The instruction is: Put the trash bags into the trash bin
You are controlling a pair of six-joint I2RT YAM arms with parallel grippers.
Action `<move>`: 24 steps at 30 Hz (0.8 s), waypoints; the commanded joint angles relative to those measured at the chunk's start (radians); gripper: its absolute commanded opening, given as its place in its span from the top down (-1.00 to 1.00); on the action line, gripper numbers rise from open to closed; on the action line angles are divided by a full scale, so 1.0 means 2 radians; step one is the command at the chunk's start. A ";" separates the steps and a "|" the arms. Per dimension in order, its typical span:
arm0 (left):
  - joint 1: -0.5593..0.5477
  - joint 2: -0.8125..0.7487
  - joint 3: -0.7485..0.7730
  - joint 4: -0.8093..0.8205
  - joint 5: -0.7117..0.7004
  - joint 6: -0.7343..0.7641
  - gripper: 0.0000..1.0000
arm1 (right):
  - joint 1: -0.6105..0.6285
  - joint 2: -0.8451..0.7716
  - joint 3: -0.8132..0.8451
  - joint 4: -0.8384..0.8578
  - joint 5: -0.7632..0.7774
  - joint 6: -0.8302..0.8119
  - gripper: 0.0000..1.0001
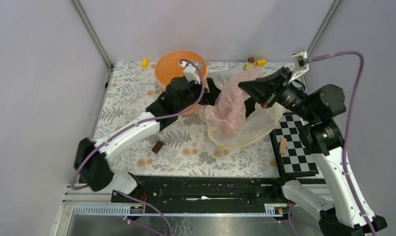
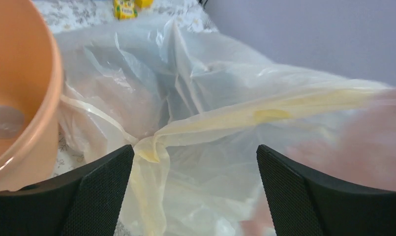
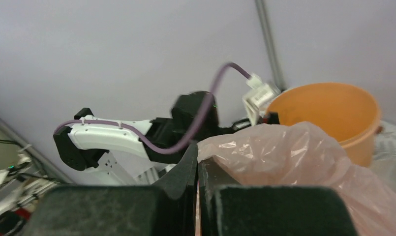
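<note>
Pale-pink trash bags clenched in right pincer, draped below it over cream-yellow bag on worktop.
Left pincer released, jaws wide apart facing the bags; peach-orange trash bin just beside its left finger.

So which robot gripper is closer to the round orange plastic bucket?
Left. The left gripper sits open right beside the round orange plastic bucket; the right gripper is farther off to its right, shut on the crinkled pale-pink plastic bag.
</note>
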 commanded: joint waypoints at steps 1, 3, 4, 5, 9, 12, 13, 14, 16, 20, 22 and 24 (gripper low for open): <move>0.015 -0.108 -0.057 -0.046 -0.021 -0.021 -0.97 | 0.000 0.028 -0.054 0.137 -0.080 0.104 1.00; 0.027 -0.157 -0.082 -0.088 -0.035 -0.025 -0.97 | 0.002 0.048 -0.079 0.179 -0.096 0.137 1.00; 0.033 -0.182 -0.093 -0.105 -0.040 -0.025 -0.97 | 0.009 0.059 -0.086 0.190 -0.101 0.143 1.00; 0.038 -0.215 -0.103 -0.120 -0.043 -0.024 -0.97 | 0.020 0.071 -0.089 0.186 -0.100 0.139 1.00; 0.046 -0.297 -0.131 -0.165 -0.049 -0.008 -0.97 | 0.103 0.126 -0.061 0.096 -0.026 0.055 1.00; 0.046 -0.336 -0.149 -0.172 -0.034 0.000 -0.97 | 0.134 0.175 -0.032 0.064 -0.011 0.032 0.97; 0.046 -0.345 -0.159 -0.169 -0.030 -0.001 -0.97 | 0.135 0.189 -0.024 0.057 -0.015 0.033 0.60; 0.046 -0.353 -0.171 -0.162 -0.027 -0.003 -0.97 | 0.134 0.200 -0.014 0.045 -0.015 0.027 0.09; 0.046 -0.361 -0.193 -0.150 -0.025 -0.005 -0.98 | 0.134 0.207 0.000 -0.005 0.018 0.005 -0.55; 0.046 -0.342 -0.216 -0.149 -0.026 -0.007 -0.97 | 0.134 0.179 0.011 -0.107 0.158 -0.050 -0.81; 0.046 -0.320 -0.221 -0.159 -0.053 -0.018 -0.97 | 0.135 0.165 0.019 -0.155 0.228 -0.074 -0.88; 0.046 -0.300 -0.225 -0.165 -0.073 -0.038 -0.97 | 0.134 0.158 0.029 -0.201 0.309 -0.094 -0.98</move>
